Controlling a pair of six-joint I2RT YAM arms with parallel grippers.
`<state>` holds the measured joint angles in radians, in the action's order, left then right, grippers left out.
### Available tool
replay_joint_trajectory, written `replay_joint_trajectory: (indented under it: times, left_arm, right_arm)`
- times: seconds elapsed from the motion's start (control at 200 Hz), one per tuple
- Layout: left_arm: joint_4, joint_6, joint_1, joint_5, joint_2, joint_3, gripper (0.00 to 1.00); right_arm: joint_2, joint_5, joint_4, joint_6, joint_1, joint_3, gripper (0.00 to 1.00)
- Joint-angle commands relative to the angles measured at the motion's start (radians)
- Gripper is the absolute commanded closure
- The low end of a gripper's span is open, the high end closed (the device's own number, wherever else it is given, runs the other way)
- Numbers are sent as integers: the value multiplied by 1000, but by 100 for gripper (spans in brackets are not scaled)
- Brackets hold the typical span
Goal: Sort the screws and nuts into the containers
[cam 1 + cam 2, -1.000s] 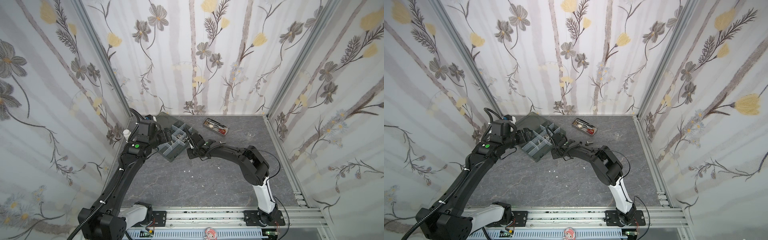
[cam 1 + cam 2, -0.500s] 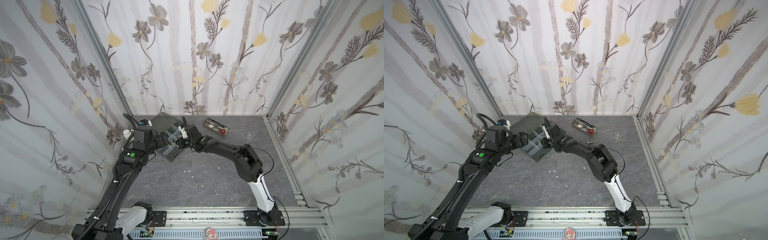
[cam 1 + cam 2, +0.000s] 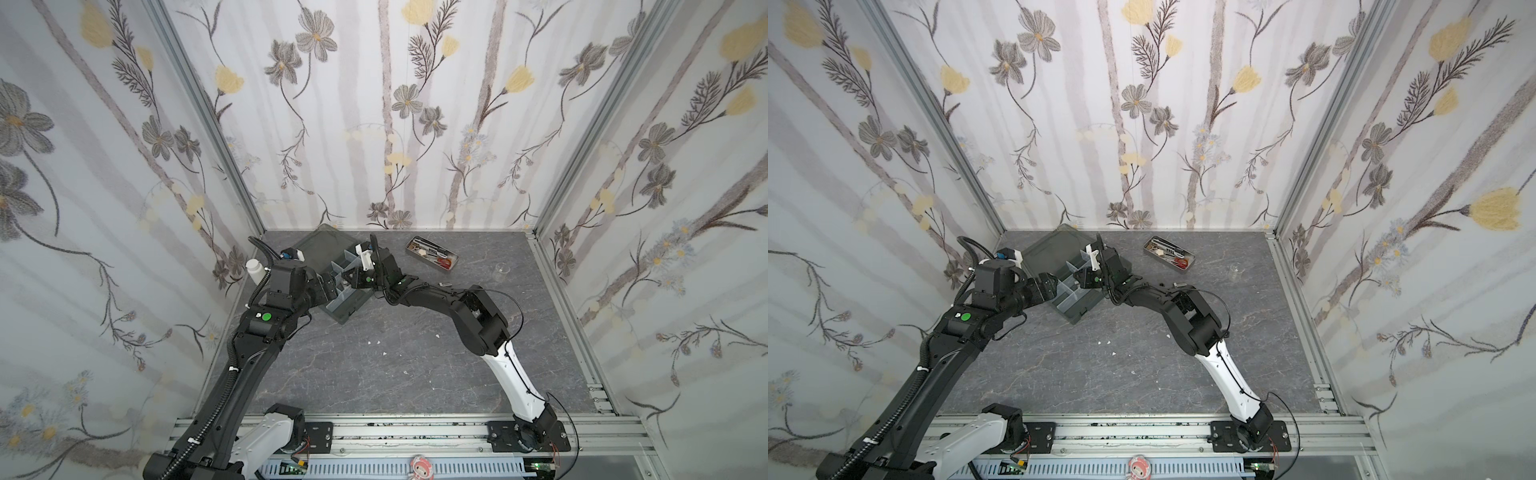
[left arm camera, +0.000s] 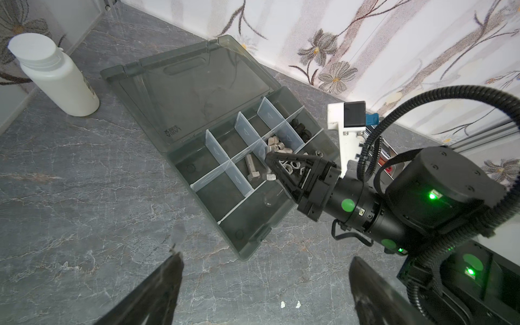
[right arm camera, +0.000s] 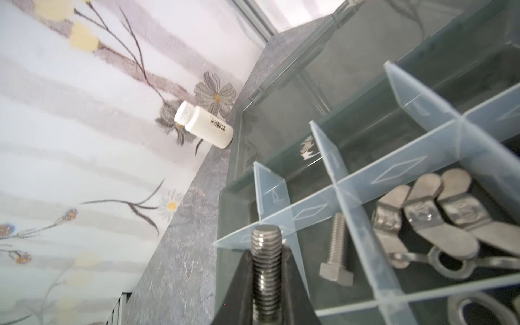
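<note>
Evidently partway: the box [image 4: 247,244] holds one screw [image 5: 336,253] and some nuts [image 4: 292,166], separately. Right fingers [image 4: 274,157] clench a second screw [image 5: 266,253] just above the box, not yet dropped; left fingers [image 3: 327,287] gape empty beside it.

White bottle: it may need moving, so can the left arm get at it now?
Probably yes: the white bottle stands clear beside the box lid, the left claw is open and empty, and the right claw is over the box.

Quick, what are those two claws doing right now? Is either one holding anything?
Left gripper: open, holding nothing.
Right gripper: closed, holding a silver screw.
</note>
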<state>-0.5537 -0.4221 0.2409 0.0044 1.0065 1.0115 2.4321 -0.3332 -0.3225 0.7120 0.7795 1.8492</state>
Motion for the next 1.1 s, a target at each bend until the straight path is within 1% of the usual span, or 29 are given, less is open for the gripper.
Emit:
replay_joint_trajectory:
  times: [0.0, 0.18, 0.295, 0.43, 0.515, 0.595, 0.664, 0.789, 0.939, 1.094]
  left_arm:
    - [31, -2, 0, 3, -3, -5, 8]
    - [41, -4, 0, 10, -3, -21, 8]
    - [48, -7, 0, 11, -4, -30, 8]
    - [52, -9, 0, 14, -5, -37, 8]
    - [51, -7, 0, 10, -8, -37, 8]
    - [48, -6, 0, 8, -11, -36, 8]
    - [43, -3, 0, 5, -10, -29, 7]
    - [32, 5, 0, 2, -8, -13, 7]
    - [20, 16, 0, 0, 4, 13, 6]
    - [28, 11, 3, 28, 32, 38, 6]
  right_arm:
    - [19, -13, -94, 50, 0, 23, 91]
    - [66, -32, -75, 58, -3, 80, 89]
    - [77, -29, -66, 60, 0, 81, 89]
    - [88, -27, -52, 60, 0, 80, 86]
    - [90, -18, -42, 53, 1, 80, 79]
    - [89, -15, -40, 49, 1, 80, 68]
    - [88, -13, -38, 48, 1, 79, 60]
    - [78, -10, -30, 40, 1, 79, 57]
    - [10, 1, -6, 1, -2, 52, 56]
    - [-133, 5, -26, -14, -37, -70, 55]
